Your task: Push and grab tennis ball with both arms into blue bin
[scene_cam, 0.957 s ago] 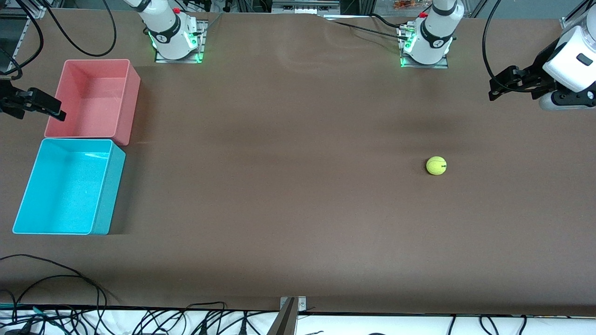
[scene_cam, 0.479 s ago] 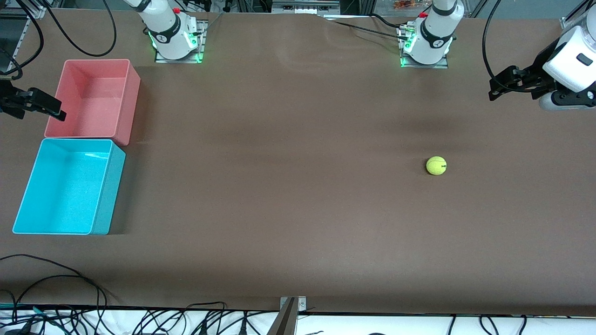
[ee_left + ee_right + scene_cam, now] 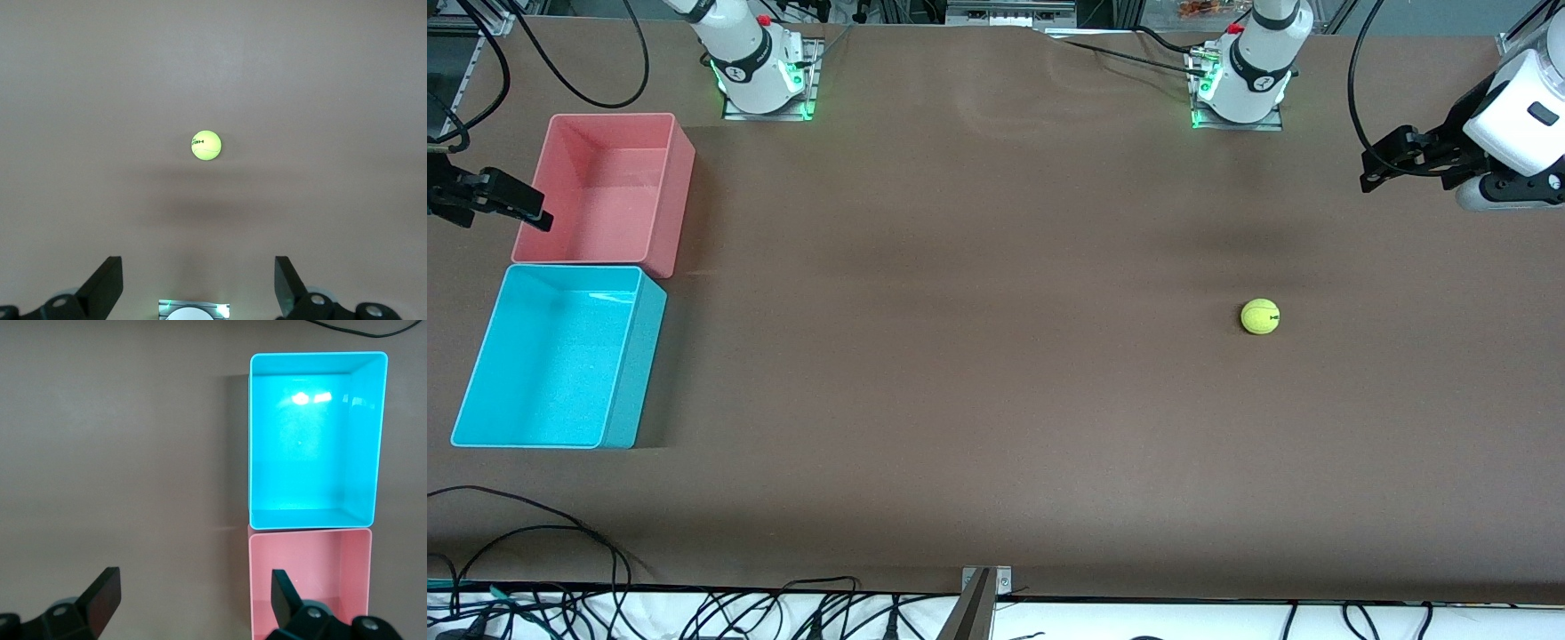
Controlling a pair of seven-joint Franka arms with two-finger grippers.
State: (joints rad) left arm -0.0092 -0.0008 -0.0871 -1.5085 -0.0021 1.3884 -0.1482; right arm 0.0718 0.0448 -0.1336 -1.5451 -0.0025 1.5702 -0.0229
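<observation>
Altogether one tennis ball [image 3: 1260, 316], one blue bin [image 3: 480, 356], one pink bin [image 3: 685, 178]; left gripper [image 3: 198, 288] and right gripper [image 3: 193, 600] spread, empty.

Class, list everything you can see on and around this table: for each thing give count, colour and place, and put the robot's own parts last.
tennis ball: one, yellow-green, on the table toward the left arm's end.
blue bin: one, cyan, empty, at the right arm's end, nearer the front camera than the pink bin.
pink bin: one, salmon, empty, touching the blue bin.
table: one, brown.
cables: several, black, along the table's near edge.
arm bases: two, white, green-lit, along the far edge.
left claw: one, black, open, over the table's left-arm end.
right claw: one, black, open, beside the pink bin.
</observation>
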